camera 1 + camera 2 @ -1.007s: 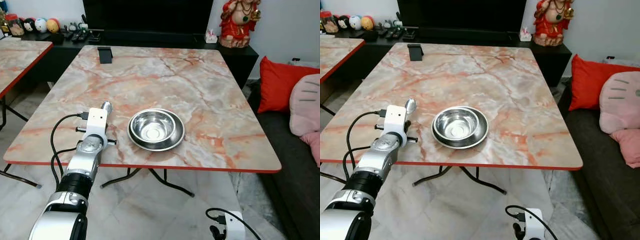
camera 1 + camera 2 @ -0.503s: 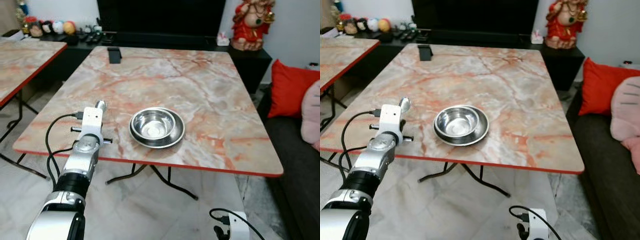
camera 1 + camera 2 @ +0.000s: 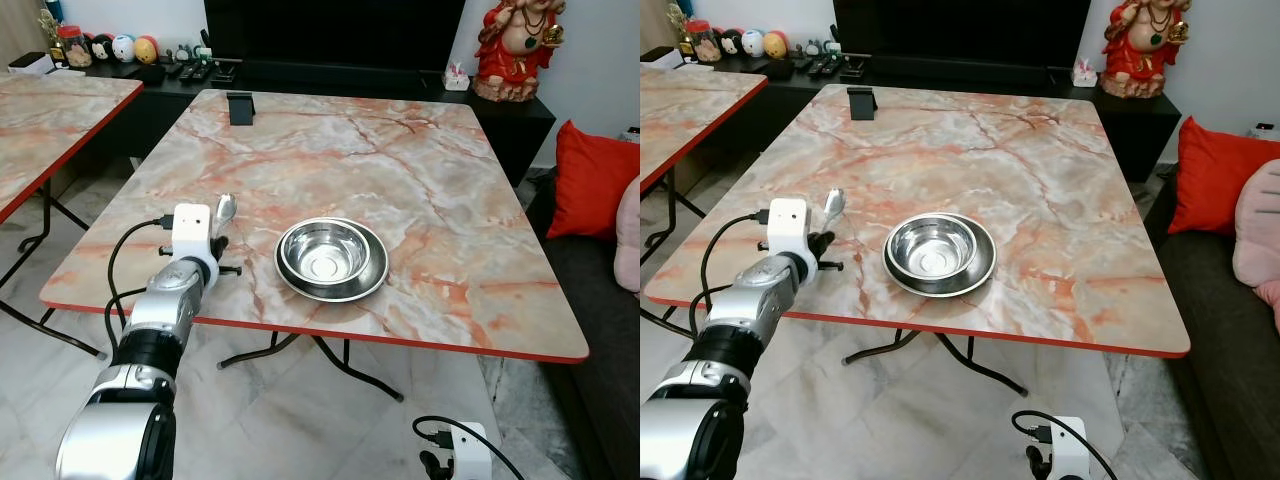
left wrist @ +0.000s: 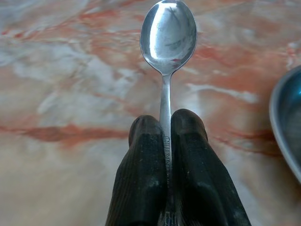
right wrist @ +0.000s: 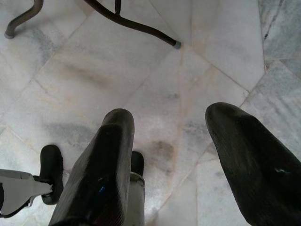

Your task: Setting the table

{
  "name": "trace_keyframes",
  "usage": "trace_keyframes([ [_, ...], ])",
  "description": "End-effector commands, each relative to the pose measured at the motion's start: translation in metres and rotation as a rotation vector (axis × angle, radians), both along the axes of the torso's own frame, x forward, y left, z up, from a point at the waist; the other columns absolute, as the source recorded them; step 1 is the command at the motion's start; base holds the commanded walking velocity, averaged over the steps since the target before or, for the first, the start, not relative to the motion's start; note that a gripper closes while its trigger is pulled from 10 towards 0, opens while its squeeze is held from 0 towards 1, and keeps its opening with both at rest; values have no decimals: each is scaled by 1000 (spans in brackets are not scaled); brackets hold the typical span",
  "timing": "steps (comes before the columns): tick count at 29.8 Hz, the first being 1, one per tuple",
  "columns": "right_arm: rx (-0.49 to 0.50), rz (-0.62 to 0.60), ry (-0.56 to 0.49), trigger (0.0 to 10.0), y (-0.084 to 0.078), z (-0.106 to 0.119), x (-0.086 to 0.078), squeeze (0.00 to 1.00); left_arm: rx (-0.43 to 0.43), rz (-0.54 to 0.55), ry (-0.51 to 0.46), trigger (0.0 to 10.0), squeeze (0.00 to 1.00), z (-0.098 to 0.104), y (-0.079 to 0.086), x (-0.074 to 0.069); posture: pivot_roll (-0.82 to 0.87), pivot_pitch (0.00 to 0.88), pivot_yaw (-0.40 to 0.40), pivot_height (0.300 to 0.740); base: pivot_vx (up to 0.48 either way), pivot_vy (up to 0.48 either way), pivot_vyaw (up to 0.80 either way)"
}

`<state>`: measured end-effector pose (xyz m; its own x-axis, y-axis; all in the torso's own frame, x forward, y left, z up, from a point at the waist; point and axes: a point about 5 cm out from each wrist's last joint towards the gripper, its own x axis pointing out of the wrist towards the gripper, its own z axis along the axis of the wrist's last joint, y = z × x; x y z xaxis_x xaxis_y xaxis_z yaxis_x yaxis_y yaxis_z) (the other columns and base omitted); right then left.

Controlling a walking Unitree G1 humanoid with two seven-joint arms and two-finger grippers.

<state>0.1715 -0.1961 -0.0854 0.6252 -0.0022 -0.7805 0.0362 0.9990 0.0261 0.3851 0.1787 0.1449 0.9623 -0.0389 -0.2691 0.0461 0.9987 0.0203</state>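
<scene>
We record a square tabletop (image 3: 420,170) of orange-veined marble pattern with a red edge, standing on a pale marble-tiled floor (image 3: 300,420). A steel bowl (image 3: 331,258) sits near its front edge. Our left pincer (image 4: 165,136) is clamped on the handle of a spoon (image 4: 168,35), held low over the tabletop just left of the bowl, spoon head pointing away from us. Our right pincer (image 5: 169,155) hangs spread apart above the floor. A small black stand (image 3: 240,108) sits at the tabletop's far edge. Behind it: a dark cabinet (image 3: 330,75), a red figurine (image 3: 518,45). At right, a red cushion (image 3: 592,180) on a sofa. At left, a second marble table (image 3: 50,120).
</scene>
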Motion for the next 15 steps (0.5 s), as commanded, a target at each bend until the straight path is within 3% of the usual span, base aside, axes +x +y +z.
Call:
trace_keyframes([
  [1, 5, -12, 9, 10000, -1, 0, 0, 0, 4, -16, 21, 10000, 0, 1, -6, 2, 25, 0, -56, 740, 0, 0, 0],
  [9, 7, 0, 13, 10000, 0, -1, 0, 0, 182, -74, 120, 10000, 0, -12, -22, 2, 23, 0, -61, 740, 0, 0, 0],
  [15, 7, 5, 16, 10000, 0, -1, -1, 0, 186, -75, 145, 10000, 0, -20, -30, -1, 22, 0, -64, 740, 0, 0, 0],
])
